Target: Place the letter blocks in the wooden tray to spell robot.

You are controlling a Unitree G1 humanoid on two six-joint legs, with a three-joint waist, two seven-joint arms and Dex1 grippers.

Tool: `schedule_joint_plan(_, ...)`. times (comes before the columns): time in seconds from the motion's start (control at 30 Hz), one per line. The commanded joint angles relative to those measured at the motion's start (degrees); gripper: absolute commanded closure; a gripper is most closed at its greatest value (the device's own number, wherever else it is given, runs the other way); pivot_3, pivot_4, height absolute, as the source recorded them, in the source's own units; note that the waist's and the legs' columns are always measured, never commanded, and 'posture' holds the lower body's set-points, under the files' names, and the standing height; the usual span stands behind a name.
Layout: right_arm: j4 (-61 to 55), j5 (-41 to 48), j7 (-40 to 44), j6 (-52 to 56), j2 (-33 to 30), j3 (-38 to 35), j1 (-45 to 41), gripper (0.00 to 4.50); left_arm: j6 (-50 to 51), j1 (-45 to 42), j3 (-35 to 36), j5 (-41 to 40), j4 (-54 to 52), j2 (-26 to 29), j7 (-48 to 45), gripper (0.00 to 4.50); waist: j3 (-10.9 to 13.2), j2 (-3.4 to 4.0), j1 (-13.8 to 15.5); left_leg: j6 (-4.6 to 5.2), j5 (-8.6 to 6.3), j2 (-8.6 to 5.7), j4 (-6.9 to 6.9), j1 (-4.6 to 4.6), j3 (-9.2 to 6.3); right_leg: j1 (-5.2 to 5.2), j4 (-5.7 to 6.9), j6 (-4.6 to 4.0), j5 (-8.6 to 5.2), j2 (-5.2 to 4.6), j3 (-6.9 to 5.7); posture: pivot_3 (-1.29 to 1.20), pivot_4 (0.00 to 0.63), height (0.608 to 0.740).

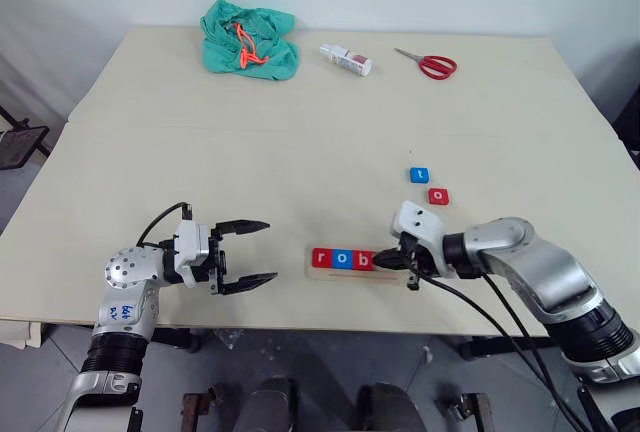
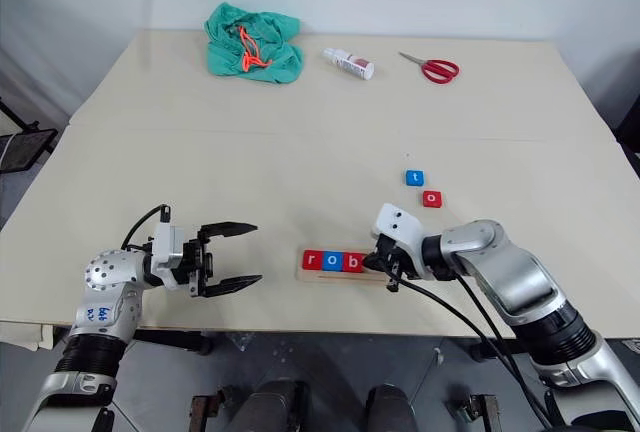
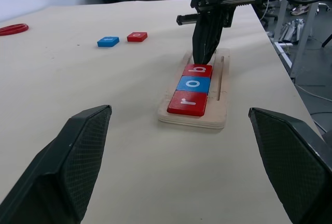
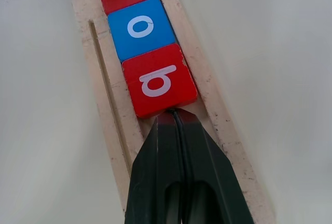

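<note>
Three flat square letter blocks, red r, blue o, red b, sit in my long light-wood tray; my right gripper, pinched shut and empty, nudges b flush. The blue t block and red o block wait at the tray's one o'clock, while my left gripper idles wide open at its nine.

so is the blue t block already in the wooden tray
No, the blue t block lies on the table beside the red o block, apart from the wooden tray.

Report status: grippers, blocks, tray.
Left gripper open, idle. Right gripper shut, tips against red b block. Wooden tray holds r, o, b; blue t, red o loose, unobstructed.
</note>
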Motion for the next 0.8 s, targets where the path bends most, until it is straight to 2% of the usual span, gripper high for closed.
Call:
schedule_joint_plan(0.03, -1.5, 0.0, 0.0, -0.2, -1.5, -2.5, 0.3, 4.49, -0.4, 0.6, 1.1, -0.7, -1.8, 0.7, 0.0, 0.00, 0.0, 0.00, 0.0, 0.00, 0.00, 0.00, 0.00, 0.00, 0.00, 0.00, 0.00, 0.00, 0.00, 0.00, 0.00, 0.00, 0.150, 0.740)
schedule_joint_plan(0.2, -1.8, 1.9, -1.7, -1.7, -3.0, -10.3, 4.0, 4.49, -0.3, 0.0, 0.8, -0.7, -0.6, 0.6, -0.8, 0.00, 0.0, 0.00, 0.2, 0.00, 0.00, -0.03, 0.01, -0.01, -0.01, 0.01, -0.01, 0.00, 0.00, -0.02, 0.00, 0.00, 0.150, 0.740)
schedule_joint_plan(0.23, -1.5, 1.8, -3.3, -1.8, -2.7, -12.3, 4.8, 4.32, -0.3, -0.3, 0.6, -0.6, -0.2, 0.5, -0.9, 0.00, 0.0, 0.00, 0.2, 0.00, 0.00, -0.03, 0.00, -0.01, 0.00, 0.01, -0.01, 0.00, 0.00, -0.02, 0.00, 0.00, 0.150, 0.740)
schedule_joint_plan(0.3, -1.3, 1.8, -6.1, 0.2, -2.2, -15.2, 5.7, 3.90, -0.3, -0.6, 0.4, -0.4, 0.3, 0.2, -1.1, 0.00, 0.0, 0.00, 0.2, 0.00, 0.00, -0.02, -0.01, -0.01, 0.01, 0.01, -0.01, 0.00, 0.00, -0.01, 0.00, 0.00, 0.150, 0.740)
schedule_joint_plan(0.5, -3.9, 2.1, -17.0, -1.0, 3.5, -27.1, 11.3, 1.85, -0.5, -2.7, -0.2, -0.6, 3.2, -0.6, -3.1, 0.00, 0.0, 0.00, 0.2, 0.00, 0.00, 0.00, -0.06, 0.01, 0.02, 0.00, 0.01, 0.00, 0.00, 0.00, -0.02, 0.00, 0.150, 0.740)
schedule_joint_plan(0.67, -11.6, 4.5, -21.6, -0.4, 7.2, -35.1, 20.0, 0.21, -0.8, -5.0, -0.2, -0.6, 6.1, -1.2, -4.7, 0.00, 0.0, 0.00, 0.8, 0.00, 0.00, -0.05, -0.09, -0.01, -0.01, -0.01, 0.02, 0.00, 0.00, -0.02, -0.03, 0.00, 0.150, 0.740)
schedule_joint_plan(0.7, -13.1, 4.8, -22.3, -0.7, 8.0, -36.1, 21.8, 0.03, -0.9, -5.3, -0.2, -0.6, 6.6, -1.3, -5.0, 0.00, 0.0, 0.00, 0.8, 0.00, 0.00, -0.05, -0.09, 0.01, 0.02, -0.01, 0.02, 0.00, 0.00, -0.03, 0.00, 0.00, 0.150, 0.740)
schedule_joint_plan(0.8, -15.9, 5.8, -24.4, -0.1, 9.7, -38.0, 24.8, 0.03, -1.1, -6.2, -0.2, -0.4, 7.8, -1.5, -5.7, 0.00, 0.0, 0.00, 0.9, 0.00, 0.00, -0.04, -0.07, 0.02, 0.05, 0.00, 0.02, 0.00, 0.00, -0.02, 0.02, 0.00, 0.150, 0.740)
